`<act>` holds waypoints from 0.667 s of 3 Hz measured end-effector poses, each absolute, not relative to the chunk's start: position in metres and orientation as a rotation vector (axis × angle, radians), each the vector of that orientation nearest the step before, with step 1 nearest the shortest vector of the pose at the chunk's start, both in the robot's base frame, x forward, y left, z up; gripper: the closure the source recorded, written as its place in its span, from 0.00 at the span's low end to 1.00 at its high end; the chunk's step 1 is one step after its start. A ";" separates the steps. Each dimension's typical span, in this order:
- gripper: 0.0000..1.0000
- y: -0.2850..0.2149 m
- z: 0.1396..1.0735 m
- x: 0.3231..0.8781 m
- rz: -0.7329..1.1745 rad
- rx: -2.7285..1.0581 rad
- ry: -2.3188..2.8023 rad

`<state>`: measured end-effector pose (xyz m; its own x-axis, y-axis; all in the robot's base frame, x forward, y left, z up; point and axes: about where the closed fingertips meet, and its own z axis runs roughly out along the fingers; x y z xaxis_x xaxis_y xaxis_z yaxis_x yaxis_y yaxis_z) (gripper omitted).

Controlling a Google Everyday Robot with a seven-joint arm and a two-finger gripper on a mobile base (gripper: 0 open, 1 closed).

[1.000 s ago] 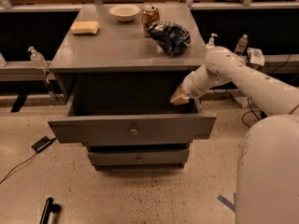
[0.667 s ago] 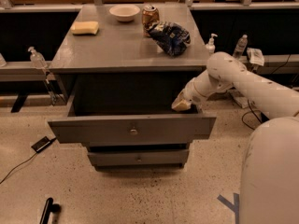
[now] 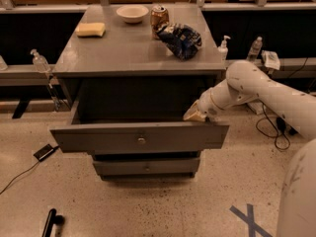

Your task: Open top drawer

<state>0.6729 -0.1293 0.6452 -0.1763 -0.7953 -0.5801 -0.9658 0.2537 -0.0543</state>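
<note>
Item under inspection: the wide grey top drawer [image 3: 108,138] with a flat front panel and one small round brass-coloured knob [image 3: 141,140] at its centre. It stands pulled well out from the grey bench [image 3: 123,51], with its dark interior exposed behind the panel. The tan-tipped claw [image 3: 195,115] of the white robot arm [image 3: 256,85] sits at the right end of the drawer's upper rim, just behind the panel. Whether the claw is wide or narrow cannot be told. The panel runs mostly left of the claw. A narrower grey lower drawer [image 3: 163,166] lies below and left of the claw, closed. On the bench top, above and left of the claw, are a crumpled blue snack bag [image 3: 181,33], a drink can [image 3: 159,17], a white bowl [image 3: 132,13] and a yellow sponge [image 3: 91,29].
</note>
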 end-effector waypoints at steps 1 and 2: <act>1.00 -0.128 0.648 0.665 0.456 -1.597 2.030; 1.00 -0.126 0.657 0.629 0.479 -1.602 2.012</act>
